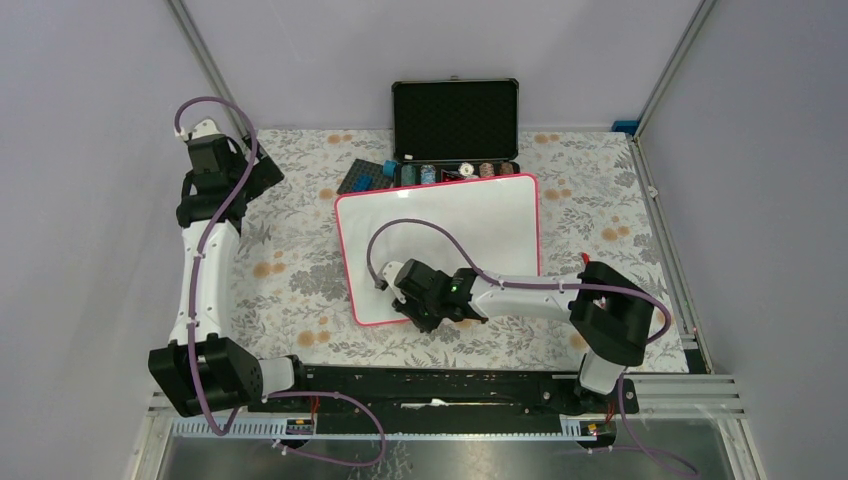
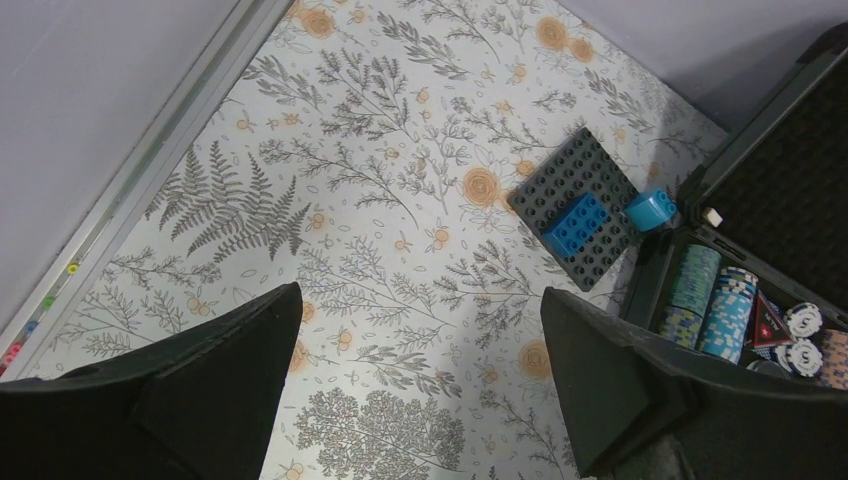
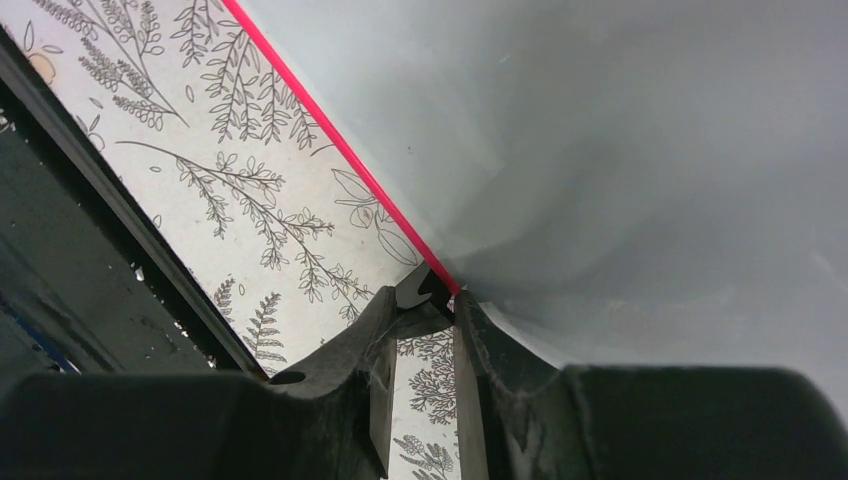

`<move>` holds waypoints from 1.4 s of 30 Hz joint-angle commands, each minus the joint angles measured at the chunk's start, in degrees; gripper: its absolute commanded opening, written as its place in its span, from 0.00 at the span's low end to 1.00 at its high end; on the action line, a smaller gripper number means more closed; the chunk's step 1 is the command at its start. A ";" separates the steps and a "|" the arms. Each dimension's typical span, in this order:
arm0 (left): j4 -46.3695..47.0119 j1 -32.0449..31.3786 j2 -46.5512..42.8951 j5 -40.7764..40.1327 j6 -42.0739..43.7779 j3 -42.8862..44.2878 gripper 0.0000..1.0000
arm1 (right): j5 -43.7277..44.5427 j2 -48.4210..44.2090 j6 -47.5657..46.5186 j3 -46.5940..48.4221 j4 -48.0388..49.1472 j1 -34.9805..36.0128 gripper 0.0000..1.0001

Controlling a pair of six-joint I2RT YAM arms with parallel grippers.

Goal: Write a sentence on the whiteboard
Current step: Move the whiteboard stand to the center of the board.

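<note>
The whiteboard [image 1: 450, 225], white with a thin pink-red frame, lies at the table's middle, and its face shows no writing. The sentence is not yet written. My right gripper [image 1: 420, 308] sits at the board's near edge. In the right wrist view its fingers [image 3: 425, 300] straddle the red frame [image 3: 330, 135], one over the cloth and one over the board [image 3: 620, 150]. They are shut on that edge. My left gripper [image 2: 420, 300] hangs open over the floral cloth at the far left [image 1: 262, 172], holding nothing.
An open black case [image 1: 455, 118] with poker chips [image 2: 725, 300] stands behind the board. A dark studded baseplate [image 2: 585, 185] carries a blue brick [image 2: 574, 224], with a round blue brick [image 2: 650, 208] beside it. A black rail [image 1: 440, 385] runs along the near edge.
</note>
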 commanded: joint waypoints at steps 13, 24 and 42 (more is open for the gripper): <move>4.01 0.33 -1.98 3.72 2.51 -0.04 0.99 | -14.83 -2.87 -13.74 -3.07 5.11 -0.32 0.00; 4.01 0.30 -2.29 4.40 2.00 0.00 0.99 | -15.14 -6.55 -21.50 -4.17 -0.68 1.68 0.00; 4.01 0.33 -1.25 6.50 2.20 0.41 0.99 | -10.48 -4.40 -23.62 -1.78 1.20 -5.41 0.00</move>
